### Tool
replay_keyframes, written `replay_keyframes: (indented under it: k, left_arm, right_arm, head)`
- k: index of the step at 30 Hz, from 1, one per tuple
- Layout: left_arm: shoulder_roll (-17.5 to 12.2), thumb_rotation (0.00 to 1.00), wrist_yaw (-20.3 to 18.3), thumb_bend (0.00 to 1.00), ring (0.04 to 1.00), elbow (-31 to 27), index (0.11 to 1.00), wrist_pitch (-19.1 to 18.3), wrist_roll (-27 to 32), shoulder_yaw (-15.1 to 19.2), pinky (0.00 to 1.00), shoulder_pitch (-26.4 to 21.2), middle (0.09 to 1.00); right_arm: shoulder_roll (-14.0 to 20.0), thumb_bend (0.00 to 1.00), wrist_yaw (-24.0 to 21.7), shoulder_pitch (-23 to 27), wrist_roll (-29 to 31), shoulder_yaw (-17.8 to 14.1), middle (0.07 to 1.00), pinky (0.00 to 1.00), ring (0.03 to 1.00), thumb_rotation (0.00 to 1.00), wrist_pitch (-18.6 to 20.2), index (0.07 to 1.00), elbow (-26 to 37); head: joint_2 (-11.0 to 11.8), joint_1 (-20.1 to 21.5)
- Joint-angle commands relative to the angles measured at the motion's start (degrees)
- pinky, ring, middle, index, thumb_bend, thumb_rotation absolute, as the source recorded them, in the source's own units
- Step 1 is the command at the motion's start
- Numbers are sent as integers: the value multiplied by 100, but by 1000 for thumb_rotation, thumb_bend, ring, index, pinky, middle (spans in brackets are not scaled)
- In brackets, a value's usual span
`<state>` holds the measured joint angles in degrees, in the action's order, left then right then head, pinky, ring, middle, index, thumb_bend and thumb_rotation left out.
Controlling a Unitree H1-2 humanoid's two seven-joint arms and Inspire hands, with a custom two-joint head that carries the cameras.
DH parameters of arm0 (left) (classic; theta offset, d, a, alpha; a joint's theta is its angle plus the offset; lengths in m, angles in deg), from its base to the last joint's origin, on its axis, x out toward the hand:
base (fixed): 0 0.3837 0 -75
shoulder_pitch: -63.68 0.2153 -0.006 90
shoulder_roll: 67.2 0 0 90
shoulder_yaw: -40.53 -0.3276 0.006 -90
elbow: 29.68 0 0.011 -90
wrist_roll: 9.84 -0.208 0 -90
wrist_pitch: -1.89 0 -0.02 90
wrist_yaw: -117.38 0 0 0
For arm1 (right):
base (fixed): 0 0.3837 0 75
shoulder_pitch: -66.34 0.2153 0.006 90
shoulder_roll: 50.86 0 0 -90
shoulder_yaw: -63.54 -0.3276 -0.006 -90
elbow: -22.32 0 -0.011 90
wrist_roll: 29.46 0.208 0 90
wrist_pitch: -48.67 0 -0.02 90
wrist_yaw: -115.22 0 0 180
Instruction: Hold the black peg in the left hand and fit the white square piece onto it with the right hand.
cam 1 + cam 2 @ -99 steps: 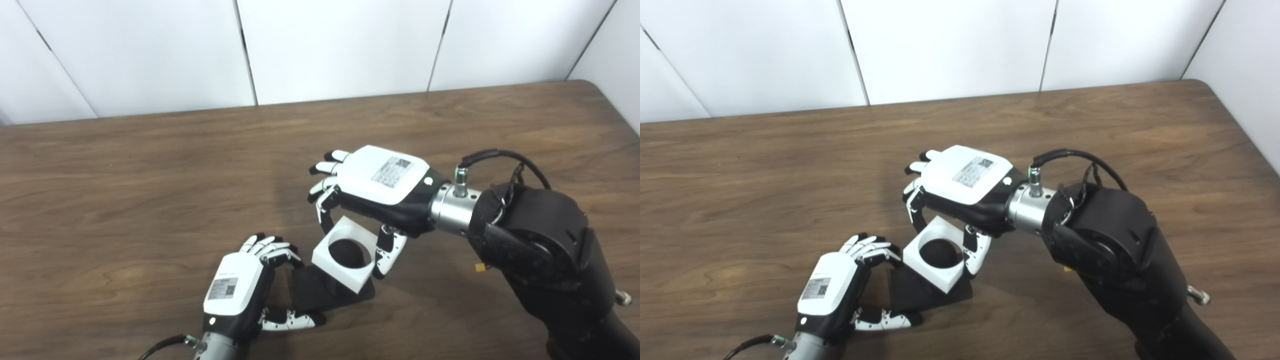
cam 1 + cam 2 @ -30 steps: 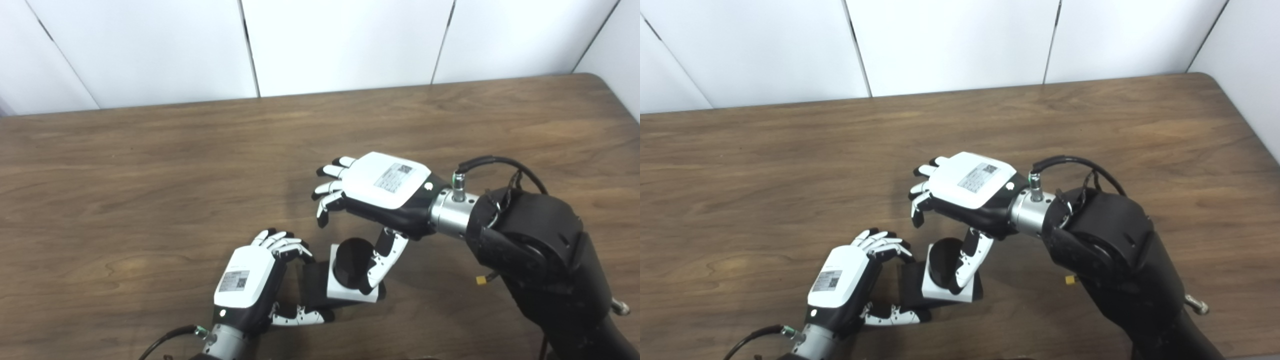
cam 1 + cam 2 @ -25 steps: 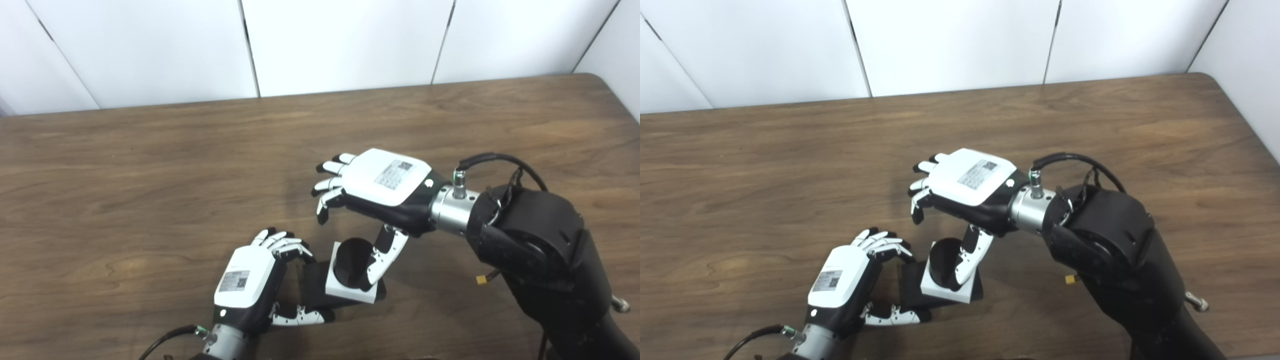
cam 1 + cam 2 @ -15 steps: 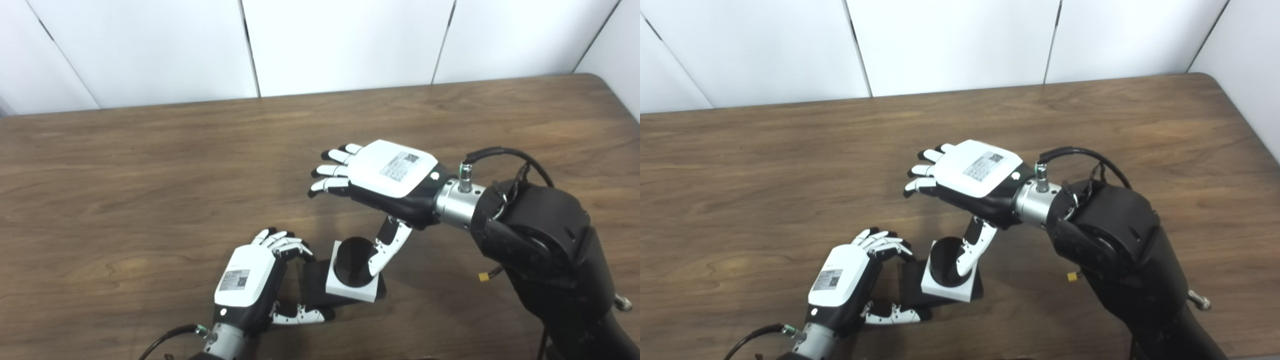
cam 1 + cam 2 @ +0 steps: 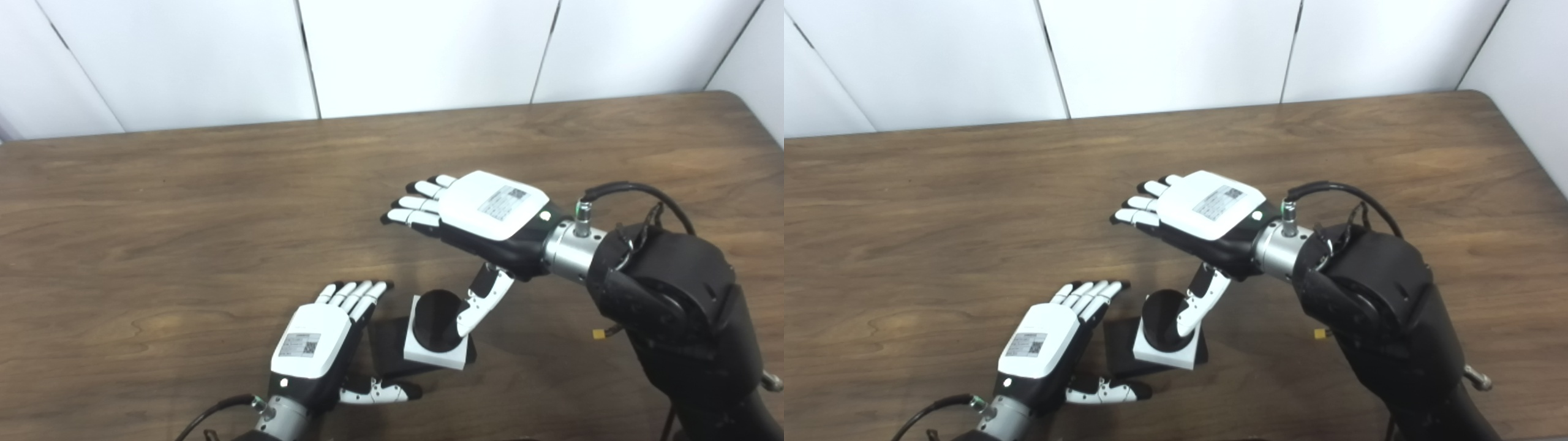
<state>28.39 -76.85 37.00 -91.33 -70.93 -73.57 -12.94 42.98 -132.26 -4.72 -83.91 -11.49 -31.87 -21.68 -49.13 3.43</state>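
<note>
White square piece [image 5: 436, 350] seated around black peg [image 5: 433, 311], near the surface's [image 5: 184, 202] front edge. Left hand [image 5: 318, 349] and right hand [image 5: 484, 214]: fingers spread, holding nothing. Risk: the right thumb, just beside the peg, could tip it when withdrawing.

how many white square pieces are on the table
1. The white square piece sits seated around the black peg, on its black base, between the open left hand and open right hand.

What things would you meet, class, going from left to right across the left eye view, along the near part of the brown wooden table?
Left hand with fingers spread → flat black base plate → white square piece seated around the round black peg → right arm's black forearm.
</note>
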Motion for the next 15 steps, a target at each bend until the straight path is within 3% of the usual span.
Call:
replay_keyframes:
  k: [1, 10, 13, 15]
  left_arm:
    - [-26, 614, -93, 1000, 994, -286, 999, -62, 239, 151, 999, -45, 997]
    - [-165, 628, -539, 1000, 1000, -664, 1000, -121, 701, 484, 1000, -16, 1000]
    - [-133, 655, -469, 1000, 1000, -761, 1000, -129, 966, 686, 998, 67, 1000]
    - [1, 708, -239, 1000, 990, -774, 1000, -115, 1459, 952, 973, 148, 1000]
  right_arm:
    - [73, 1000, -126, 81, 13, -128, 964, 1000, 1000, 556, 142, 956, 190]
    - [68, 1000, 81, -61, 71, -333, 956, 992, 1000, 533, 140, 947, 146]
    - [72, 1000, 219, -279, 329, -613, 953, 993, 1000, 566, 363, 951, 133]
    - [63, 941, 320, -521, 647, -893, 966, 999, 1000, 639, 667, 970, 123]
  head:
    - [13, -6]
    - [90, 4]
    - [126, 16]
    - [141, 67]
